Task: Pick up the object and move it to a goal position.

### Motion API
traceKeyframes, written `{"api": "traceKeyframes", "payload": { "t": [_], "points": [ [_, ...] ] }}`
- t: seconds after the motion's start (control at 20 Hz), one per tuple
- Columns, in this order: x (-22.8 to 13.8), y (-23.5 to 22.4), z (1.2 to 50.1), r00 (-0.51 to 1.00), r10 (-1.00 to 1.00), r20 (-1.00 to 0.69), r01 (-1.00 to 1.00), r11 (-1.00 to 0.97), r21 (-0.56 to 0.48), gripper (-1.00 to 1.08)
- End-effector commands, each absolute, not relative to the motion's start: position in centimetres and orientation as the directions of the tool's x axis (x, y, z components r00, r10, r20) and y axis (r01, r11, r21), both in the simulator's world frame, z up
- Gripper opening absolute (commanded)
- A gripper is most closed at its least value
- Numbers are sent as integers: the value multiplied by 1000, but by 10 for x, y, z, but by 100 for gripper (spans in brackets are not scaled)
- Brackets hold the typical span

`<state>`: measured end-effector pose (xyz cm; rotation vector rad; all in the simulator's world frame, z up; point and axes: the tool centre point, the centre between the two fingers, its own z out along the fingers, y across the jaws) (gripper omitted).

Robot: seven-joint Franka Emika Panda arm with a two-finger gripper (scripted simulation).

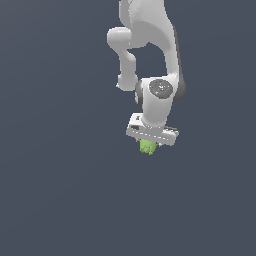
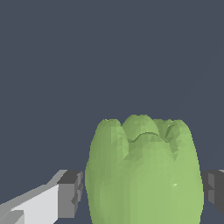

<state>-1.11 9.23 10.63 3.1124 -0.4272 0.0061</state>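
A flat dark grey-blue ground (image 1: 55,200) fills both views. The white arm (image 1: 150,45) is seen reaching down from the top of the exterior view. At its end the gripper (image 1: 148,146) is closed around the object (image 1: 147,146), a lumpy light-green blob. In the wrist view the object (image 2: 144,175) is pressed between the dark grey pads (image 2: 70,192), one at each side.

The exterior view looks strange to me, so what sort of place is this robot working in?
It looks like a computer simulation, not a real room. The background is flat, featureless grey-blue, the white arm is smoothly rendered, and the green object between the gripper fingers has a faceted, polygon-like surface.
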Motion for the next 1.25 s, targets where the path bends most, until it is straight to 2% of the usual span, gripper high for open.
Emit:
{"api": "traceKeyframes", "payload": {
  "t": [0.0,0.65,1.2],
  "points": [
    [-30,112,120,963,-269,4,-269,-963,-1,-100],
    [-110,199,179,963,-268,2,-268,-963,1,-100],
    [-130,225,196,963,-268,0,-268,-963,0,-100]
  ]
}}
